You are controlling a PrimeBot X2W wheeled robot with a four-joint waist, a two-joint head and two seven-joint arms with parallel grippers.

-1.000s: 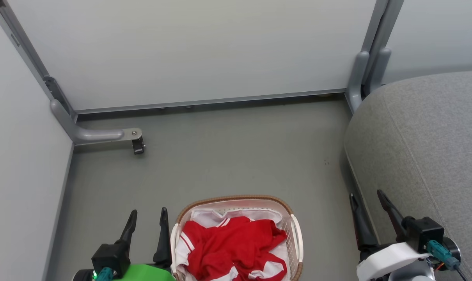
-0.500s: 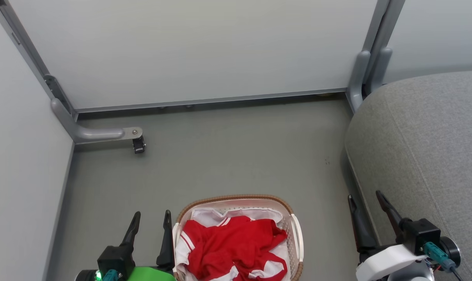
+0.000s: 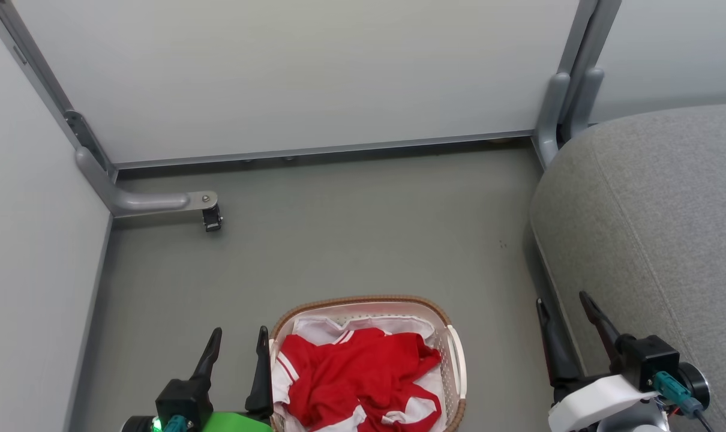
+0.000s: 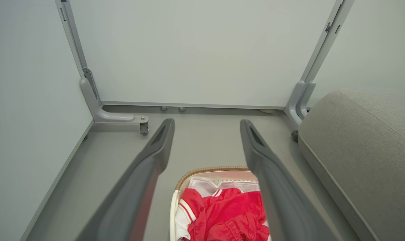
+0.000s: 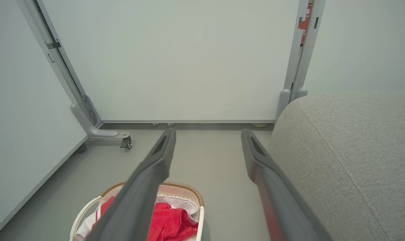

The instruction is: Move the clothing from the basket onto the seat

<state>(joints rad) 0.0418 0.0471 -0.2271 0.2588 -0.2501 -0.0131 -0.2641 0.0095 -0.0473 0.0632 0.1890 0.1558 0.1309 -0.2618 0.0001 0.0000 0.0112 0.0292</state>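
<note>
Your left gripper (image 3: 239,331) and right gripper (image 3: 562,299) are both spread and empty, and the left, just beside the basket (image 3: 363,298), may hook its rim.

Both arms sit low at the bottom edge of the head view, fingers pointing up and away from the body. The left gripper (image 3: 240,331) has its two dark fingers spread with nothing between them (green wrist cover (image 3: 234,422) right below). The right gripper (image 3: 562,299) is the same deal, spread and empty, on a white wrist shell (image 3: 597,399).

No legible text or labels
</note>
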